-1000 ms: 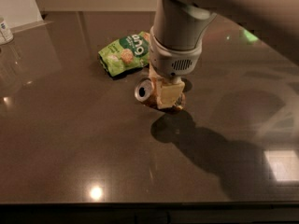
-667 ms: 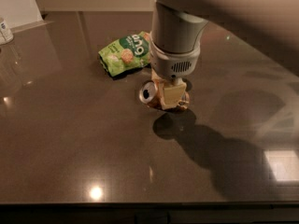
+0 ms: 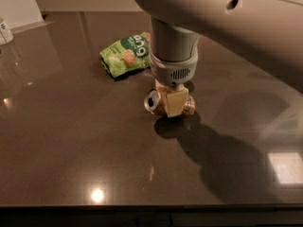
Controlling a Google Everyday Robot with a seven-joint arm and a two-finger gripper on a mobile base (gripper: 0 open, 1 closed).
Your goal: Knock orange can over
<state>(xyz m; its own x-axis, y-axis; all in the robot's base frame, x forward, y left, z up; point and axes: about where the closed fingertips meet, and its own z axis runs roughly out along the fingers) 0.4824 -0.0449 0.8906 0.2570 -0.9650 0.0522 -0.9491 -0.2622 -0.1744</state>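
The gripper (image 3: 173, 109) is opening its fingers (image 3: 174, 103) around the dark orange aluminium drink can (image 3: 155, 101). The can is tipped sideways between them, low over the glossy brown counter (image 3: 71, 150). The tipping looks done, so the next move is to rise clear.

A dark brown, glossy table (image 3: 71, 141) filled the view, with bright spots of reflected light on it. Near its middle the orange can (image 3: 154, 101) lay on its side, its silver top turned toward the left front. The gripper (image 3: 173, 107) hung straight down at the can, and a dark shadow spread over the surface to the right. Behind the can, near but apart, lay a crumpled green snack bag (image 3: 124, 56). A small whitish container (image 3: 4, 31) stood at the far left edge.
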